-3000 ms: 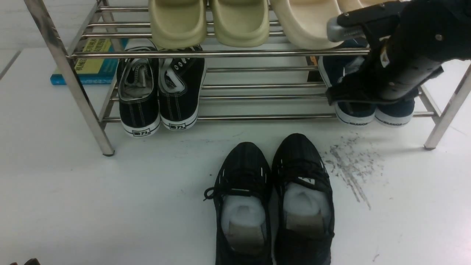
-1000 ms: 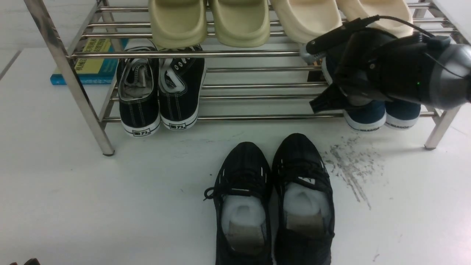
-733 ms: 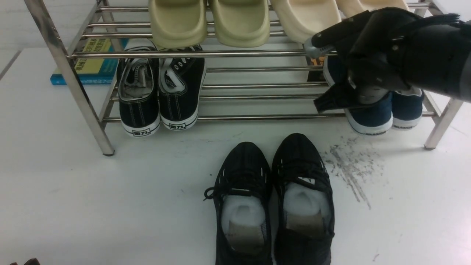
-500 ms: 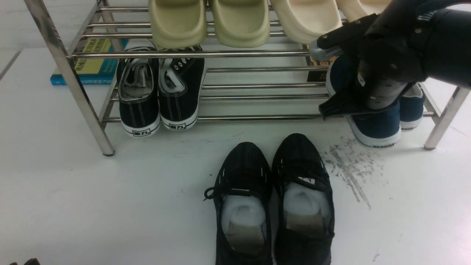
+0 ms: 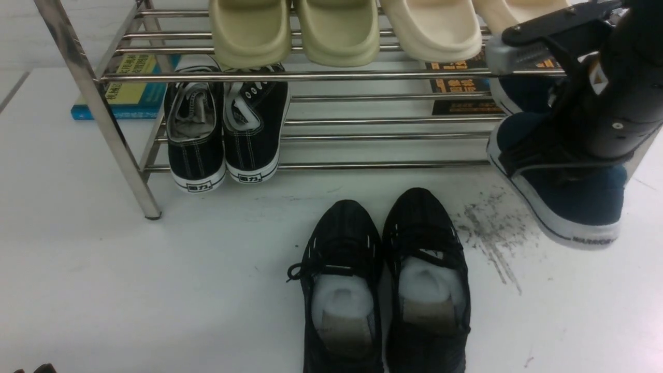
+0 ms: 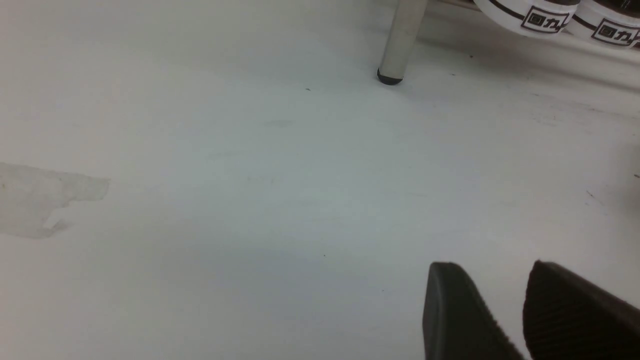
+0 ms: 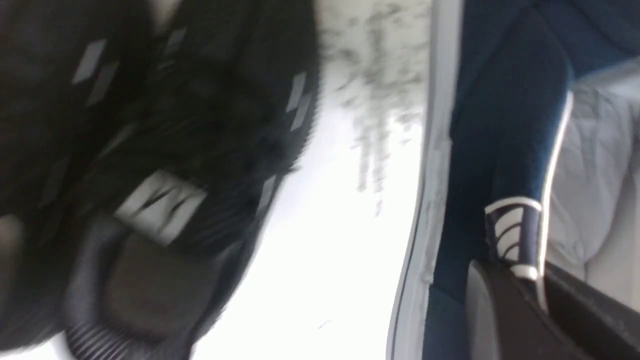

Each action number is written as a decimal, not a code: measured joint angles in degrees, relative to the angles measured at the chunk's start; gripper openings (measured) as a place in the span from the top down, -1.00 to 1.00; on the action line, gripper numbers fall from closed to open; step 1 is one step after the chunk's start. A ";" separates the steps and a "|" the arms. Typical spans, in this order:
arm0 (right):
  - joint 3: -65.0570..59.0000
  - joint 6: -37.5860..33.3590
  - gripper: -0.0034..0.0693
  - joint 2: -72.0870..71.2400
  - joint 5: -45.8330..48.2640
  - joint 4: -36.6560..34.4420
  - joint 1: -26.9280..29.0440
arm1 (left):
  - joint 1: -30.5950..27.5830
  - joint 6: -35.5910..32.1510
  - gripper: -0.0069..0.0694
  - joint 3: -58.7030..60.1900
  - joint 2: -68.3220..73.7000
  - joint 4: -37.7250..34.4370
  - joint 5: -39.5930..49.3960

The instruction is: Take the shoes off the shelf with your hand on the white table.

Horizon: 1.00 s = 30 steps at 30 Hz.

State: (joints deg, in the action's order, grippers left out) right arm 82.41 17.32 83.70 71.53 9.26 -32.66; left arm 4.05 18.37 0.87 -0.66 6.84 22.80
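Navy shoe (image 5: pixel 575 199), side rim clamped in right hand (image 7: pixel 542 287), tilted, by right edge of white table (image 5: pixel 155 285); second navy shoe (image 5: pixel 523 88) on lower tier of shelf (image 5: pixel 311 76).

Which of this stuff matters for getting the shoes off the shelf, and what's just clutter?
In the job: navy shoes, shelf, right gripper, table.

Lying about: black lace-ups, mesh sneakers, green slippers, cream slippers, blue book, black book.

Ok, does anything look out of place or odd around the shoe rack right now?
Yes. One navy-blue canvas slip-on shoe slants out of the chrome shoe rack, clamped in the right gripper, while its partner lies further back inside. Grey scuff marks smear the white table beside it.
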 joint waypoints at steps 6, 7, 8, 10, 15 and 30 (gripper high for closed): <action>-6.24 -1.61 0.75 -8.07 0.37 -3.36 0.00 | 0.00 0.00 0.18 0.00 0.00 0.00 0.00; -6.86 -1.61 0.75 -8.34 0.37 -3.46 0.00 | 0.00 0.00 0.18 0.00 0.00 0.00 0.00; -8.92 -1.61 0.75 -10.09 0.37 -4.15 0.00 | 0.00 0.00 0.18 0.00 0.00 0.00 0.00; -13.15 -1.61 0.76 -12.35 -0.48 -5.77 0.00 | 0.00 0.00 0.18 0.00 0.00 0.00 0.00; -25.31 -1.61 0.76 -14.55 -10.49 -8.69 0.00 | 0.00 0.00 0.18 0.00 0.00 0.00 0.00; -36.34 -1.34 0.76 -5.02 -40.40 -7.38 0.00 | 0.00 0.00 0.18 0.00 0.00 0.00 0.00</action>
State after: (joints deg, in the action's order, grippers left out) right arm 46.07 15.98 78.68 31.13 1.88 -32.66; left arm 4.05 18.37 0.87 -0.66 6.84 22.80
